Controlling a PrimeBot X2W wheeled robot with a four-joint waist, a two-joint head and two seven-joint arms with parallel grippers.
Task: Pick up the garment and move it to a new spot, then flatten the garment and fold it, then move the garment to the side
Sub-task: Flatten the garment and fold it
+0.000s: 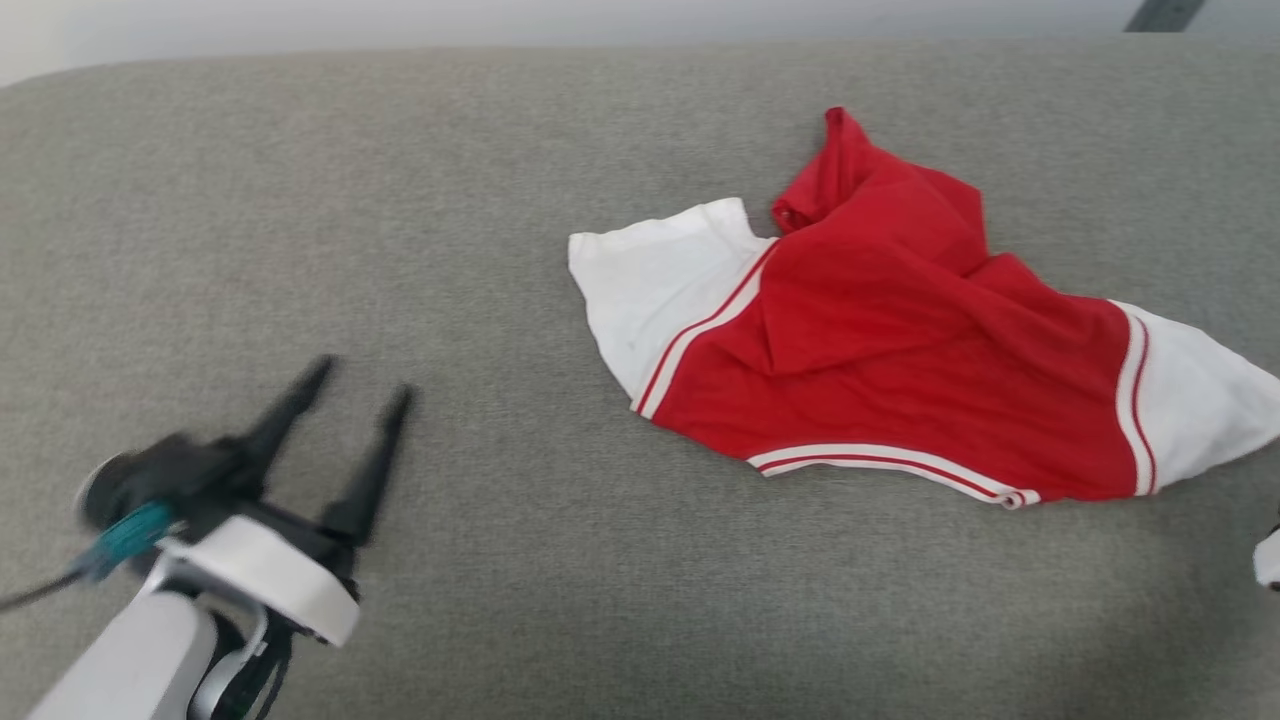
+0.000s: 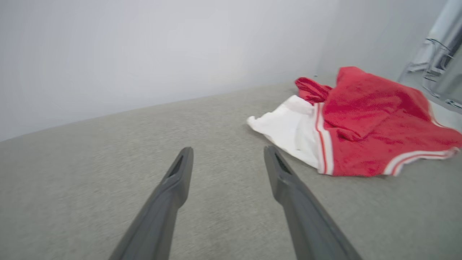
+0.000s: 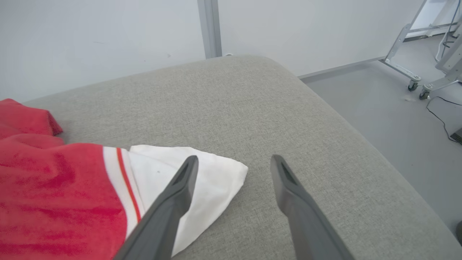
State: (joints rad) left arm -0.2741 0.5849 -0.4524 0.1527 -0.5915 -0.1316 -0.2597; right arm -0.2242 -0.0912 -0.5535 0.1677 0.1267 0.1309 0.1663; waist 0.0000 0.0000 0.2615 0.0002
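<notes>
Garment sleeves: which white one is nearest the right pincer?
The sleeve on the robot's right, beside the open right pincer; the other sleeve lies toward the left pincer.

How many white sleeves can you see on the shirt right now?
2. One sleeve lies at the shirt's left end, nearer the left gripper; the other at its right end, by the right gripper. The rumpled red middle may hide more trim.

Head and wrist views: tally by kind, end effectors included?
shirt: 1
end effector: 2 (left end effector, right end effector, both open)
table: 1
Total: 4
</notes>
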